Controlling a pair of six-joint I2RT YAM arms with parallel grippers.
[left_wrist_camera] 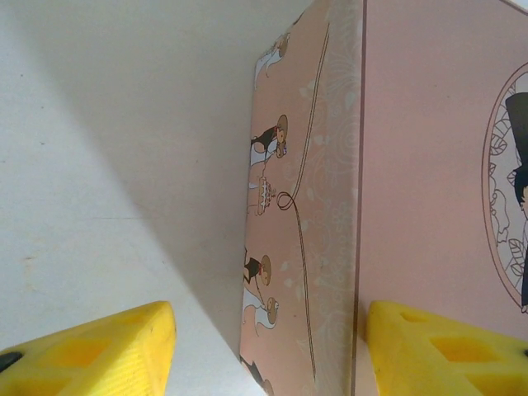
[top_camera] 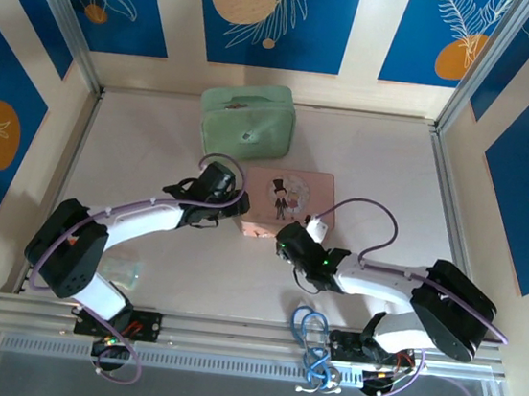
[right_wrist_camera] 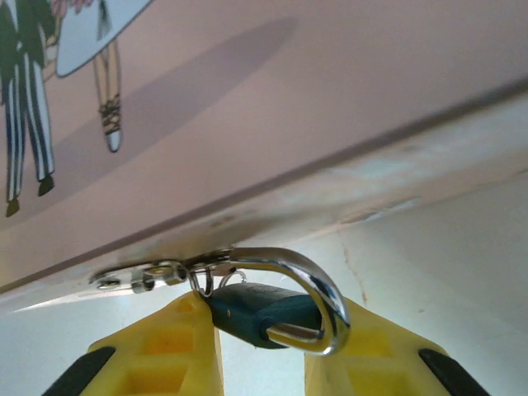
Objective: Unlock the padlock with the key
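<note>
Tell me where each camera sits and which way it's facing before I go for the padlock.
Top external: above and behind the bases, looking down on the table; both arms, pink box, green case.
Left wrist: over the box's left edge, looking down; left gripper open astride that edge.
Right wrist: low, facing the box's near side; right gripper closed on the padlock.
Shared: all three views show the pink box.

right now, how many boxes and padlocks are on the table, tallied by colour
pink illustrated box: 1
green case: 1
teal padlock: 1
total: 3
</note>
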